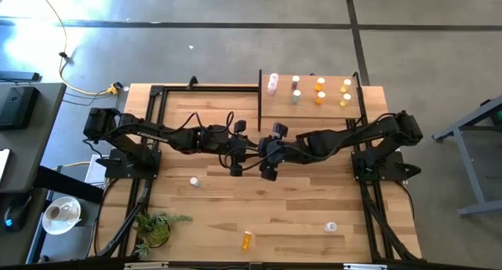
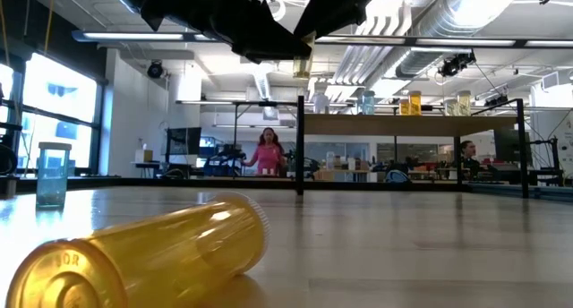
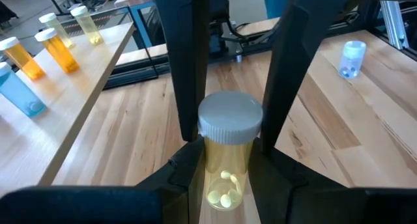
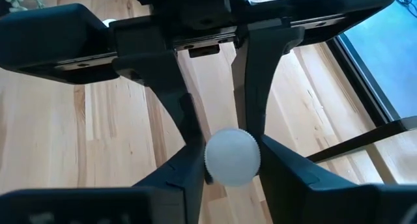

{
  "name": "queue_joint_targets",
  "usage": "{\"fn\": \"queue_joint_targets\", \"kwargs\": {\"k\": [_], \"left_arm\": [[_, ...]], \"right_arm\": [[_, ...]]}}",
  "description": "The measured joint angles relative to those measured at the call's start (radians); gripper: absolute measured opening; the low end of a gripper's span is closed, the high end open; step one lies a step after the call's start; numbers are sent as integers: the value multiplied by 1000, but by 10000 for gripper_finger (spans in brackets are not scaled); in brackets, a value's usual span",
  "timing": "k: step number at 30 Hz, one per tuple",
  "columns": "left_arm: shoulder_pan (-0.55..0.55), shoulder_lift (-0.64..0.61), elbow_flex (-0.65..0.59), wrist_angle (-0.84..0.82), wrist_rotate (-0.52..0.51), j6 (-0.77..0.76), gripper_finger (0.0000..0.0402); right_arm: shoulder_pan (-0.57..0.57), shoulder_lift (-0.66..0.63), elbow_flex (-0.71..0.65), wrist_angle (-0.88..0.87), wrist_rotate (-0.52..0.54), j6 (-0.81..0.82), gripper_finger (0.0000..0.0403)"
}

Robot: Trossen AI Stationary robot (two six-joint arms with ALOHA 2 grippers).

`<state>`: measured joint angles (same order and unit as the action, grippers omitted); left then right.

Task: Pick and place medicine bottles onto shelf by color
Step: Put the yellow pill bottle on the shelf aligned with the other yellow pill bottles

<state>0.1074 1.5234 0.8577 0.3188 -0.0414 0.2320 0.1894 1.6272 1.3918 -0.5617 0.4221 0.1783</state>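
Yellow bottle (image 3: 227,160) held upright in the air between both grippers mid-table, left gripper (image 3: 228,129) pinching its body, right gripper (image 4: 229,160) fingers pressing against its white cap (image 4: 232,156)

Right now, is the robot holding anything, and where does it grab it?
Yes: the left gripper holds a yellow bottle by its body, jaws shut. The right gripper is at its white cap; whether it grips cannot be told.
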Motion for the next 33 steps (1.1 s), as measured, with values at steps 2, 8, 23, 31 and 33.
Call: {"fn": "queue_joint_targets", "kwargs": {"k": [2, 8, 23, 31, 33], "left_arm": [[0, 0, 0, 0, 0, 0, 92], [0, 0, 0, 0, 0, -2, 92], [4, 6, 0, 3, -14, 2, 156], [3, 1, 1, 4, -83, -19, 205], [3, 1, 1, 2, -83, -19, 206]], "right_arm": [[0, 0, 0, 0, 0, 0, 108], [-2, 0, 0, -2, 0, -4, 101], [-22, -11, 0, -30, 14, -23, 103], [-41, -118, 0, -89, 59, -87, 103], [-46, -154, 0, -110, 74, -93, 103]]}}
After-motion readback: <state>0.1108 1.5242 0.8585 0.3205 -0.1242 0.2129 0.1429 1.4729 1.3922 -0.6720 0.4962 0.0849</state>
